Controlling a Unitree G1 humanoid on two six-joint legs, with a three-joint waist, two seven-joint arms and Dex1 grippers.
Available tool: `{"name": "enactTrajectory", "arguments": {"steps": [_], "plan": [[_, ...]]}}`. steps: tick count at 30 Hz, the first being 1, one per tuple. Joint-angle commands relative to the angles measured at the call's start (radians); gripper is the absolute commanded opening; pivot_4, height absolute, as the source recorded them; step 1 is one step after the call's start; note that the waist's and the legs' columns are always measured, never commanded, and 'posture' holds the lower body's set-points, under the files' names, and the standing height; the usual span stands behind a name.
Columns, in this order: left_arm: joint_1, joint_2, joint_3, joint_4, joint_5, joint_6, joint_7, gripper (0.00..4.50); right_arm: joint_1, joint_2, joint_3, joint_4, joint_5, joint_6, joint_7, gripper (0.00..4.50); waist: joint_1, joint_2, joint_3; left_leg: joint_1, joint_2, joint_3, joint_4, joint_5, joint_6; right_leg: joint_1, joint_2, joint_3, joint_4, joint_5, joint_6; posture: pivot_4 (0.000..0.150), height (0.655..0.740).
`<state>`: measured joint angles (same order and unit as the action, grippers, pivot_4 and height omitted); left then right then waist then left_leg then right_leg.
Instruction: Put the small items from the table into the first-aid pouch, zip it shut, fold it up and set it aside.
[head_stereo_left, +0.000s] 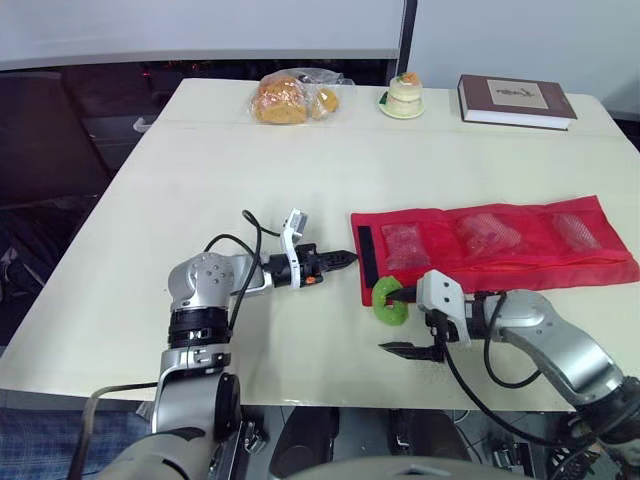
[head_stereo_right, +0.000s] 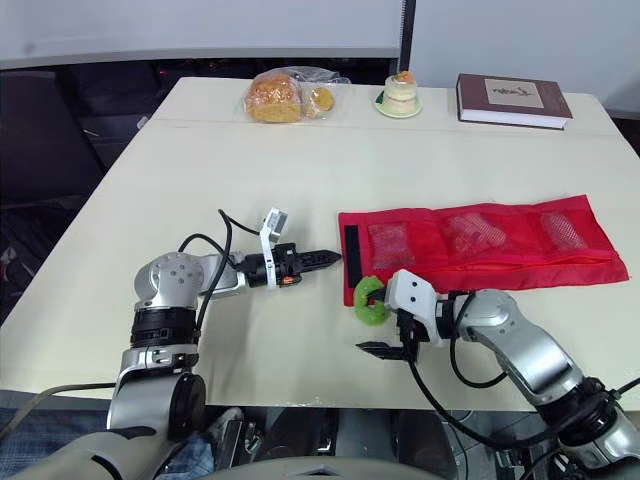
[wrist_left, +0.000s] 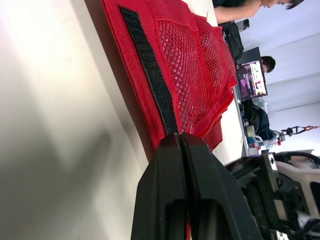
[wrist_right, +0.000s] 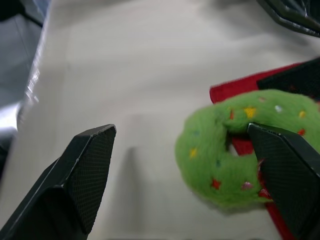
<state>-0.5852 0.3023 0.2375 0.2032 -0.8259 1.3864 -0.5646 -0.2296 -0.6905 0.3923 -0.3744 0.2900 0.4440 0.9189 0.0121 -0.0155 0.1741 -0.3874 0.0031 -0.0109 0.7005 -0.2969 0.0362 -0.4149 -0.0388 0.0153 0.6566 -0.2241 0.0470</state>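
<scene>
Red mesh pouch (head_stereo_left: 500, 245) pockets hold small items; right pincer (head_stereo_left: 395, 320) open around green plush ring (head_stereo_left: 388, 300) at its edge, left pincer (head_stereo_left: 345, 258) closed.

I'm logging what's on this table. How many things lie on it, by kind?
red mesh pouch: 1
green plush ring: 1
bagged bread: 1
small cake on a plate: 1
book: 1
Total: 5

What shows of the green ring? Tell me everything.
The green ring looks plush and fuzzy, dotted with red, yellow and pink specks. It lies on the table, overlapping the near left corner of the red pouch. The open right gripper straddles it, one finger at its hole.
</scene>
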Motion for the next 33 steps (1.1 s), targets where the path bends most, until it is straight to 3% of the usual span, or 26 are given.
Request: {"name": "enactTrajectory", "arguments": {"steps": [1, 8, 14, 18, 25, 26, 33], "plan": [[0.010, 0.018, 0.014, -0.043, -0.015, 0.008, -0.006, 0.10, 0.033, -0.002, -0.038, -0.025, 0.006, -0.021, 0.008, 4.50, 0.000, 0.000, 0.000, 0.000, 0.000, 0.000, 0.000, 0.001, -0.002, 0.000, 0.000, 0.000, 0.000, 0.000, 0.000, 0.150, 0.7400], [0.013, 0.028, 0.005, -0.049, -0.015, -0.007, -0.018, 0.10, 0.089, 0.015, -0.158, -0.099, 0.084, -0.027, -0.005, 4.50, 0.000, 0.000, 0.000, 0.000, 0.000, 0.000, 0.000, 0.000, 0.001, 0.000, -0.002, 0.000, 0.000, 0.000, 0.000, 0.150, 0.7400], [0.011, 0.029, 0.012, -0.046, -0.015, -0.017, -0.019, 0.10, 0.193, 0.006, -0.413, -0.209, 0.250, 0.013, -0.054, 4.50, 0.000, 0.000, 0.000, -0.002, 0.000, -0.002, 0.000, 0.000, 0.001, 0.000, -0.002, 0.000, -0.001, 0.000, 0.000, 0.150, 0.7400], [0.009, 0.011, 0.022, -0.037, -0.002, -0.007, 0.027, 1.03, 0.245, -0.033, -0.587, -0.254, 0.355, 0.077, -0.080, 4.50, 0.002, 0.000, 0.001, -0.003, 0.000, -0.002, 0.000, -0.001, 0.001, 0.000, -0.003, 0.000, -0.001, 0.000, 0.000, 0.150, 0.7400], [-0.031, -0.039, 0.046, -0.035, 0.034, -0.013, 0.145, 4.28, 0.334, -0.087, -0.797, -0.321, 0.448, 0.131, -0.120, 4.50, 0.003, 0.000, 0.001, -0.006, -0.001, -0.005, 0.000, 0.000, 0.001, -0.002, -0.004, -0.002, -0.001, 0.000, 0.000, 0.150, 0.7400], [-0.035, -0.045, 0.039, -0.040, 0.038, -0.010, 0.153, 4.48, 0.341, -0.085, -0.806, -0.326, 0.453, 0.133, -0.127, 4.50, 0.003, 0.000, 0.001, -0.005, -0.001, -0.005, 0.000, 0.000, 0.001, -0.002, -0.004, -0.001, -0.001, 0.000, 0.000, 0.150, 0.7400], [-0.082, -0.105, -0.038, -0.045, 0.070, 0.064, 0.219, 4.48, 0.374, -0.052, -0.806, -0.335, 0.443, 0.099, -0.158, 4.50, 0.004, 0.000, 0.001, 0.001, -0.001, -0.003, 0.000, 0.000, 0.000, 0.003, 0.002, 0.000, 0.000, -0.002, -0.002, 0.150, 0.7400]]}}
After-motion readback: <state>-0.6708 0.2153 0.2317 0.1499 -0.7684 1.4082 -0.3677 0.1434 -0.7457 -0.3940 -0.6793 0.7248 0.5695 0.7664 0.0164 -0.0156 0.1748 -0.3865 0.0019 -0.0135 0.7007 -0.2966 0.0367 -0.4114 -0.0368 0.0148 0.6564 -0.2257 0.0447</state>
